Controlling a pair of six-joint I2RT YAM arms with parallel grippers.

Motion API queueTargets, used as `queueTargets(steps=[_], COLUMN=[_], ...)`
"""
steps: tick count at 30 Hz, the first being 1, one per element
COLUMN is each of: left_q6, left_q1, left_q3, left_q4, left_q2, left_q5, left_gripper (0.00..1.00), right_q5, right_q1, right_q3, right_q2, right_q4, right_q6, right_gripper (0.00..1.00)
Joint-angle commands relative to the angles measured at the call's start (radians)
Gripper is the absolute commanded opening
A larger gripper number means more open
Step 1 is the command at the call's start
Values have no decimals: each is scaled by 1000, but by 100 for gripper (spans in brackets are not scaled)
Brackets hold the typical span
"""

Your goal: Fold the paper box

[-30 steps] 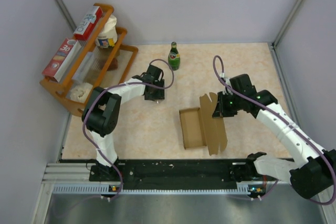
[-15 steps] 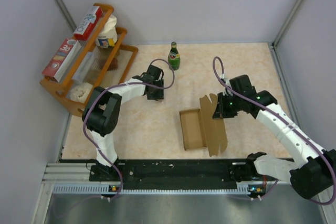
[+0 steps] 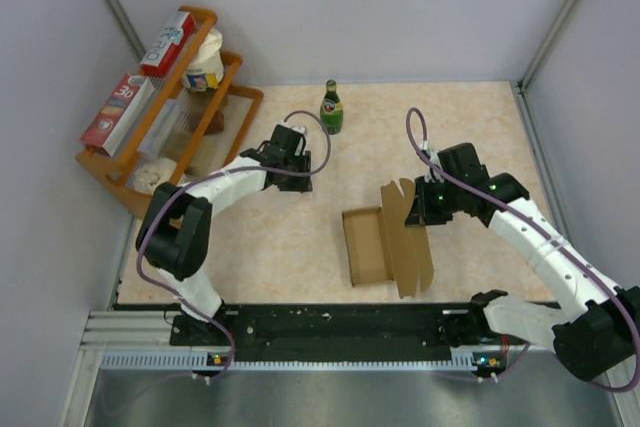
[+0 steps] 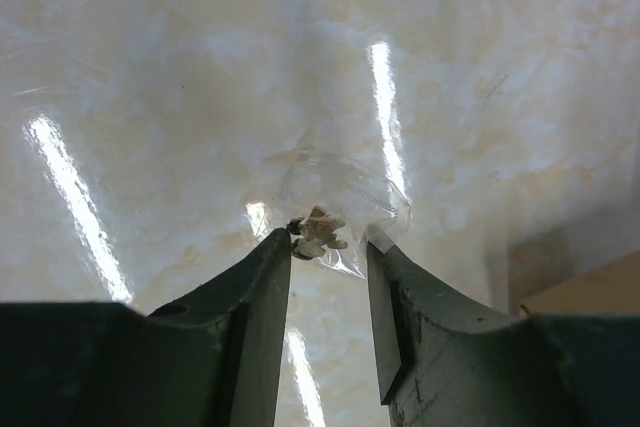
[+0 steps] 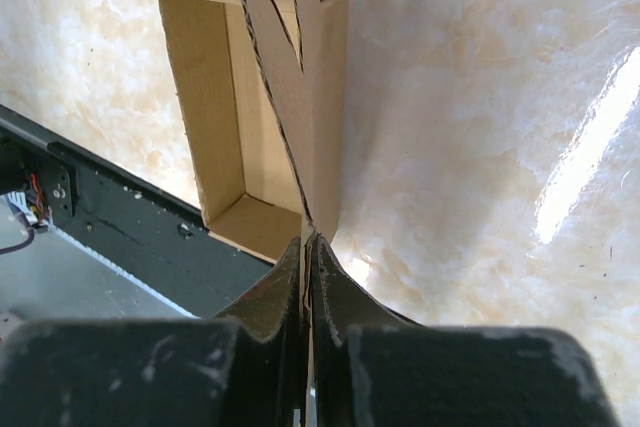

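Observation:
The paper box (image 3: 366,244) is a brown cardboard tray lying open on the table, with its notched lid flap (image 3: 408,237) standing up along its right side. My right gripper (image 3: 413,209) is shut on that flap's upper edge. In the right wrist view the flap (image 5: 290,77) runs straight into the closed right gripper (image 5: 308,239), and the box's hollow (image 5: 220,97) lies to its left. My left gripper (image 3: 297,171) is a short way left of the box. In its wrist view the left gripper (image 4: 328,237) is closing on a small clear plastic packet (image 4: 345,202), its tips still apart.
A green bottle (image 3: 331,107) stands at the back middle. A wooden rack (image 3: 240,97) at the back left carries red-and-white boxes (image 3: 168,42) and a jar (image 3: 203,62). A black rail (image 3: 330,325) runs along the near edge, and walls close in both sides.
The left arm's elbow has swung out to the left and its jaws have narrowed onto the clear packet. The right arm and the box have stayed put.

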Motion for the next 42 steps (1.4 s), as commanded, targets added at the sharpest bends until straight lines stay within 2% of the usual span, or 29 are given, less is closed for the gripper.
queueTargets(steps=[1, 6, 14, 19, 22, 24, 28, 34, 42], left_q6=[37, 26, -8, -29, -29, -34, -29, 4, 67], left_q1=[-23, -66, -348, -436, -457, -462, -462, -454, -409], left_q3=[-37, -78, -75, -61, -53, -60, -57, -63, -127], left_q4=[0, -13, -2, 15, 17, 30, 27, 15, 73], left_q2=[-144, -242, -293, -250, -217, -215, -245, -345, -509], left_q5=[42, 91, 124, 125, 136, 150, 127, 59, 56], left_gripper=[40, 39, 39, 39, 40, 46, 51, 56, 63], right_q5=[5, 5, 5, -1, 1, 2, 1, -7, -27], right_q1=[-11, -10, -10, -10, -10, -10, -10, -10, -10], right_q3=[-1, -2, -10, -13, -16, -21, -18, -13, 22], right_q2=[-11, -7, 4, 9, 4, 1, 4, 7, 35], right_q4=[17, 20, 29, 29, 29, 29, 29, 27, 3], right_q6=[-3, -4, 2, -1, -1, -1, -6, -29, -81], right_gripper=[0, 0, 0, 0, 0, 0, 0, 0, 0])
